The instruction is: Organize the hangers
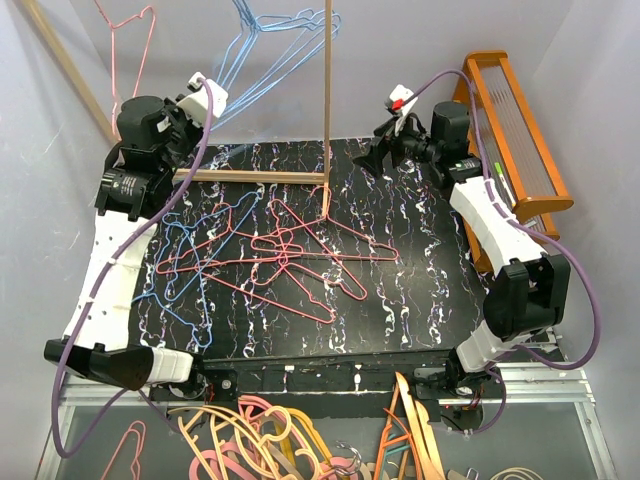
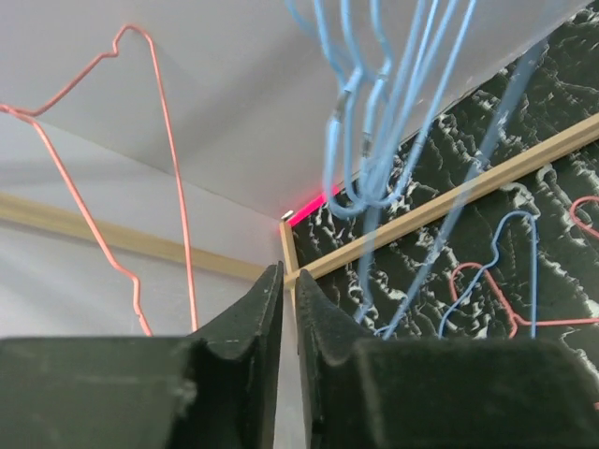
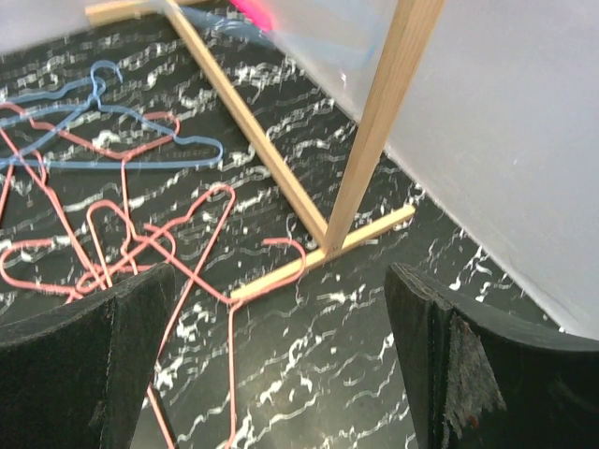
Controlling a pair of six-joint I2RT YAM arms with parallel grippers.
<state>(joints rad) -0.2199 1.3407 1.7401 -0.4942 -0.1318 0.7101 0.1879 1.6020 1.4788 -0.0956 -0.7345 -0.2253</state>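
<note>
Blue hangers (image 1: 280, 45) hang in the wooden rack (image 1: 328, 90).

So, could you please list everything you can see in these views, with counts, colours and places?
hanging blue hangers: several, light blue, at the far side, left of the rack's post
hanging pink hanger: one, pink-red, far left
loose pink hangers: several, pink-red, tangled mid-table
loose blue hangers: a few, light blue, left part of the pile
wooden rack: one, pale wood, far side of the table
table: one, black with white marbling
wooden crate: one, orange-brown, right edge
thick hangers: a heap, orange, pink and cream, below the near edge
left gripper: black, jaws slightly apart, empty, far left
right gripper: black, wide open, empty, far right
</note>
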